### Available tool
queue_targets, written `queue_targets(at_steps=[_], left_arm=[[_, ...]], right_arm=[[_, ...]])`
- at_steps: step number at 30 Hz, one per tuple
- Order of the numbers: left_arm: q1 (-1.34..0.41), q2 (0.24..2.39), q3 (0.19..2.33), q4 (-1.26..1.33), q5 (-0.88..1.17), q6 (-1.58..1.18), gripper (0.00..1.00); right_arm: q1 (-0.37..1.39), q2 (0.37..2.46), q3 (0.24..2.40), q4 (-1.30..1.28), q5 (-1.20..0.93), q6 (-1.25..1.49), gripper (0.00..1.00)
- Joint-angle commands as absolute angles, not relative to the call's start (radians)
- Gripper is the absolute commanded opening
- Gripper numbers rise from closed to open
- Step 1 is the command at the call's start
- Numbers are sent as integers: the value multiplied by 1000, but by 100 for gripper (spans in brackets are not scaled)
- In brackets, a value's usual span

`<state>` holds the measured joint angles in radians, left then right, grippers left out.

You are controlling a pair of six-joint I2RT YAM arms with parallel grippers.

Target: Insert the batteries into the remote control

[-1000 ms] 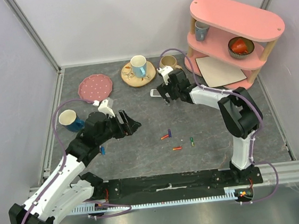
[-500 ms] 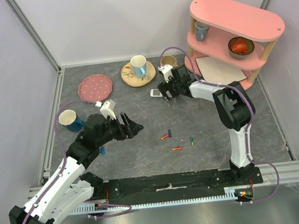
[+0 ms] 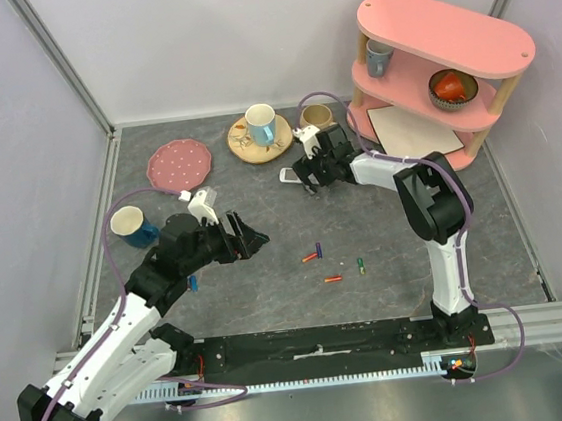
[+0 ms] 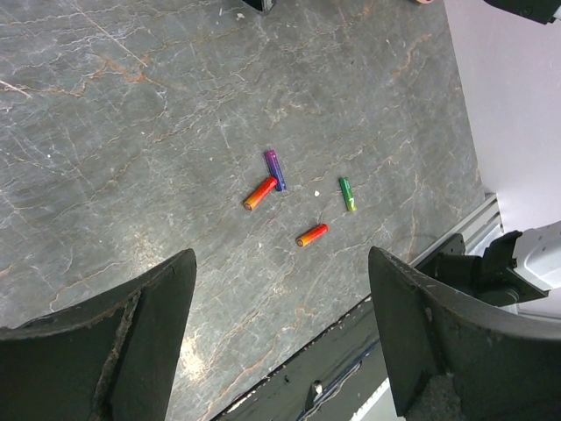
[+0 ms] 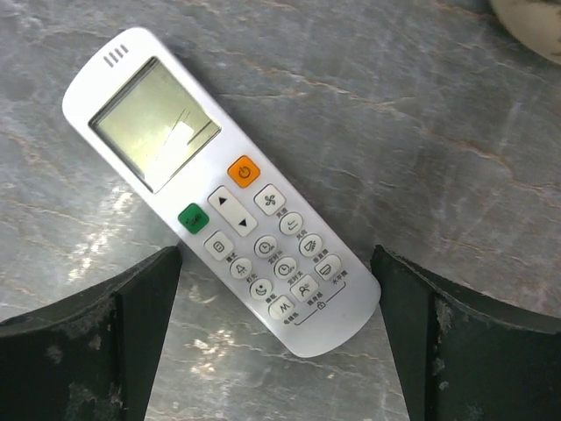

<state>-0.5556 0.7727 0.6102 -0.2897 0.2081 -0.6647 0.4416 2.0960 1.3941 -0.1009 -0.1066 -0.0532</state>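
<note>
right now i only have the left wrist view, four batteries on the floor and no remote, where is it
Observer: the remote lies beside the coaster, farther from the arm bases than your batteries.
Operator: has the right arm got hold of it
Observer: no, the right gripper is open, one finger on either side of the button end, and the remote lies flat.
Operator: which side is up
Observer: screen and buttons are up, so its back does not show.
</note>
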Motion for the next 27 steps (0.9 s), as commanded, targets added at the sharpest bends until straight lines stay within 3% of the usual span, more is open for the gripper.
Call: queue_targets(at_steps=[1,7,14,19,21,22,25,27], left_arm=[[-551,775,614,-279,195,-640,85],[-551,773,611,-278,192,-646,85],[-551,778,609,-279,190,-655,85],[-551,782,604,-270,193,-672,85],[-551,785,597,-265,195,-683,85],[-551,785,595,-262,201,-690,85],[-551,785,591,-256,210,-698,84],[-552,779,592,-258,209,-699,84]], right_arm=[[502,2057,1384,-143,-81,-40,98],[532,2039,1332,-155,-32,-15,98],[537,1987,1266,-156,-28,-2,82],[563,1941,1232,-150,-22,-2,78],[575,1936,1233,-150,-8,-3,82],[577,1936,1239,-150,-6,-6,89],[575,1957,1279,-172,34,-21,97],[575,1991,1320,-196,44,-41,98]])
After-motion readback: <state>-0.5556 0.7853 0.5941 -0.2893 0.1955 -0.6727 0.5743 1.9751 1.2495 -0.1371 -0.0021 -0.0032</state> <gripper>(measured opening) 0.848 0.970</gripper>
